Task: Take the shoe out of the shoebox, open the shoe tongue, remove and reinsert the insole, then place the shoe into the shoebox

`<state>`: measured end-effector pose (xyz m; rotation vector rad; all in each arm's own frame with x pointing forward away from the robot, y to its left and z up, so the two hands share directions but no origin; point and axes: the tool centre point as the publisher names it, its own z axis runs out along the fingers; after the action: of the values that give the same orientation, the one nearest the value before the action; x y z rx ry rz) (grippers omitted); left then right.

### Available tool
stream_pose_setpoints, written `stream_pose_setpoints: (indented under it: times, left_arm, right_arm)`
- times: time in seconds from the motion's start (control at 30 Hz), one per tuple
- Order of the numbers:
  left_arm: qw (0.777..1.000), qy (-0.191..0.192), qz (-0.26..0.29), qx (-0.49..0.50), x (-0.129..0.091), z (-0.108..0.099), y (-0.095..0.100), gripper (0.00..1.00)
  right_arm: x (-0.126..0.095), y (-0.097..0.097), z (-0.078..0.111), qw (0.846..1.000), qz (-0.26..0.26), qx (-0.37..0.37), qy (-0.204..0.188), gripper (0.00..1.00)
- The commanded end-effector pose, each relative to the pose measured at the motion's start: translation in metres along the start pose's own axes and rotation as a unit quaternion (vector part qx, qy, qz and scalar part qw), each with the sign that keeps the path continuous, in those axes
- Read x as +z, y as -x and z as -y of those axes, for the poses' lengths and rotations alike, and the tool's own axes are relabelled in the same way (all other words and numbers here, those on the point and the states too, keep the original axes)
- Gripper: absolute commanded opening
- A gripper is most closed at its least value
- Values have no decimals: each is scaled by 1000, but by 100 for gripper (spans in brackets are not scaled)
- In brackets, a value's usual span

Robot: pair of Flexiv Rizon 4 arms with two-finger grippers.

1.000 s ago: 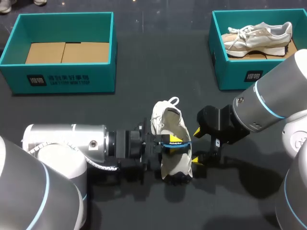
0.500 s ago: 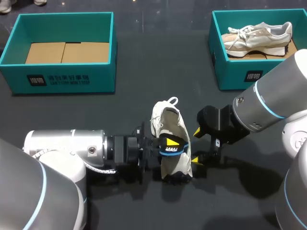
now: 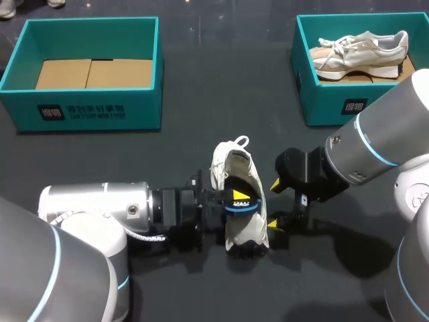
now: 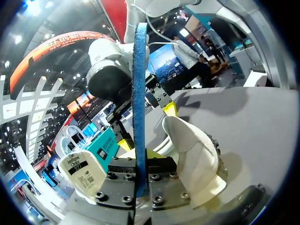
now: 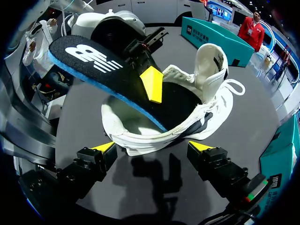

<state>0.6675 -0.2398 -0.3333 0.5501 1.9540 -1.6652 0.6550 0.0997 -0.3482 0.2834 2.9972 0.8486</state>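
The table carries two teal boxes. The one at 10 o'clock holds only its cardboard floor. The one at 2 o'clock has a second shoe lying in it.

The working shoe is out of the box, lying just toward 6 o'clock from the table's middle, with its toe toward 12. So the take-out step is done. The tongue stands up and back from the opening, so that step looks done too.

The insole is the step in hand. Its heel end is raised clear of the shoe while its front end still dips inside under the tongue. These views cannot tell whether it is on its way out or going back in.

The left gripper, coming in from 9 o'clock, is closed on the insole's raised part, with one yellow finger pressed on its top face. The right gripper sits at the shoe's 3 o'clock side with its fingers spread wide. It holds nothing, and the tips are near the shoe but apparently not touching it.

Still to do, as I judge it, are finishing the insole cycle, seating it flat, and then putting the shoe in a box.
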Motion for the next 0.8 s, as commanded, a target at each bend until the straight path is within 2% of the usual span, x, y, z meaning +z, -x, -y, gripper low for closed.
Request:
stream_pose_setpoints:
  times: [0.03, 0.13, 0.17, 0.2, 0.3, 0.47, 0.6, 0.67, 0.7, 0.8]
  left_arm:
    - [1000, -1, 1, -2, 3, -1, 0, 0]
    - [1000, -8, 1, -5, 2, 6, 2, 0]
    - [1000, -10, 1, -4, 1, 9, 2, 11]
    - [1000, -12, 2, -2, 0, 12, 3, 17]
    - [1000, -21, 4, 2, -1, 20, 4, 24]
    - [999, -31, 2, 12, -5, 32, 5, 24]
    - [999, -37, 2, 17, -7, 36, 5, 19]
    - [999, -37, 0, 18, -7, 37, 4, 4]
    - [999, -38, -1, 18, -6, 35, 4, 0]
    - [999, -37, -2, 18, -4, 28, 4, 0]
  right_arm:
    - [1, -1, -1, 1000, 1, 1, -2, 100]
    - [1, -1, -1, 1000, 1, 1, -2, 100]
    - [1, -1, -1, 1000, 1, 1, -2, 100]
    - [1, -1, -1, 1000, 1, 1, -2, 100]
    - [1, -1, -1, 1000, 1, 1, -2, 100]
    - [1, -1, -1, 1000, 1, 1, -2, 100]
    - [1, -1, -1, 1000, 1, 1, -2, 100]
    - [1, -1, -1, 1000, 1, 1, -2, 100]
    - [1, -1, -1, 1000, 1, 1, -2, 100]
    - [1, -1, -1, 1000, 1, 1, -2, 100]
